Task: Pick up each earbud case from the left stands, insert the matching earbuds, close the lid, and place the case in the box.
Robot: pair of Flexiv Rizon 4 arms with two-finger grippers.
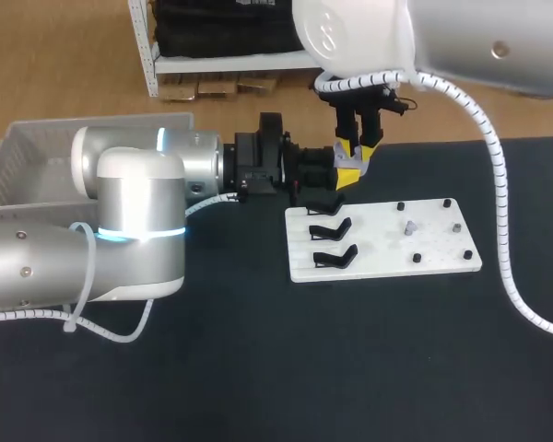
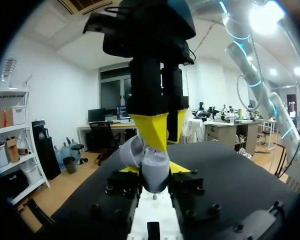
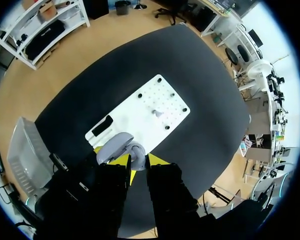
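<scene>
Right tool (image 3: 139, 162) — open case (image 3: 117, 146) just ahead

The left arm (image 1: 129, 230), at frame left, has silver and white shells, a glowing blue ring and black jaws tipped yellow. The right arm (image 1: 369, 32), upper right, is white, with a spiral-wrapped white cable (image 1: 498, 184).

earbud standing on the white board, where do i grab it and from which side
Take the earbud by its raised upper part, coming straight down from above. It stands up off the white board with bare board all around it, so there is likely room to close in from two sides. Its finer shape is too small to tell.
</scene>
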